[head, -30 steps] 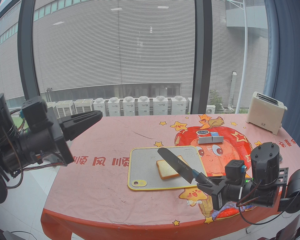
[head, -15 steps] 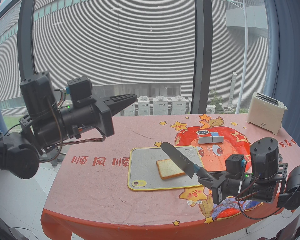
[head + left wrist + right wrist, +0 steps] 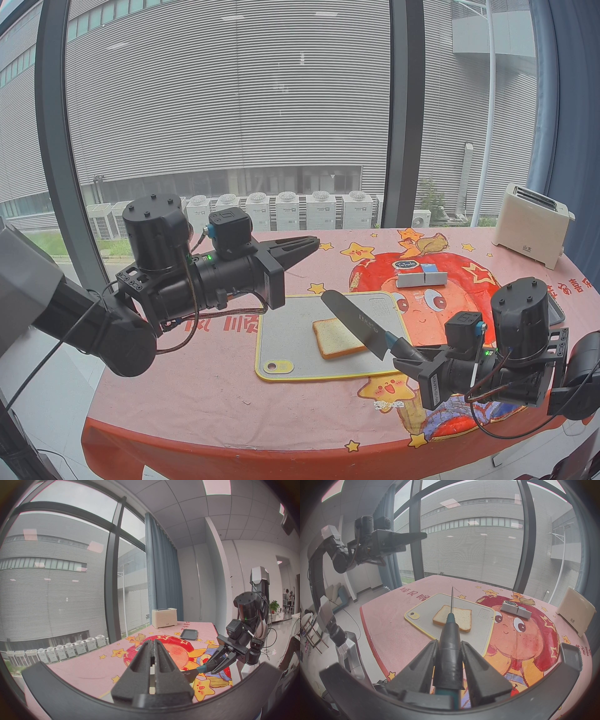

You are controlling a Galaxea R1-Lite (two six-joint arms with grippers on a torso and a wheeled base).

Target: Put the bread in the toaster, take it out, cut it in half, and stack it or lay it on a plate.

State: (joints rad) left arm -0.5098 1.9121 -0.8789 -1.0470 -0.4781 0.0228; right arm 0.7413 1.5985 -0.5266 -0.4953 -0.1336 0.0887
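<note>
A slice of bread (image 3: 335, 337) (image 3: 453, 617) lies flat on the grey, yellow-rimmed cutting board (image 3: 287, 331) (image 3: 484, 630). My right gripper (image 3: 407, 362) (image 3: 450, 655) is shut on the knife (image 3: 359, 322) by its dark handle, with the blade edge-down over the right side of the bread. Above the board's far-left corner hovers my left gripper (image 3: 307, 244) (image 3: 153, 658), shut and empty, clear of the table. The cream toaster (image 3: 531, 225) (image 3: 164, 617) (image 3: 576, 611) stands at the far right corner. A dark plate (image 3: 188, 634) lies near the right edge.
A grey knife holder with a blue top (image 3: 421, 275) (image 3: 516, 609) sits behind the board on the printed pink tablecloth (image 3: 206, 375). The window wall closes the far side. The near-left part of the table is bare.
My left arm has swung in from the far left and lowered, its gripper now over the board's far-left corner. The right gripper and knife shifted slightly.
</note>
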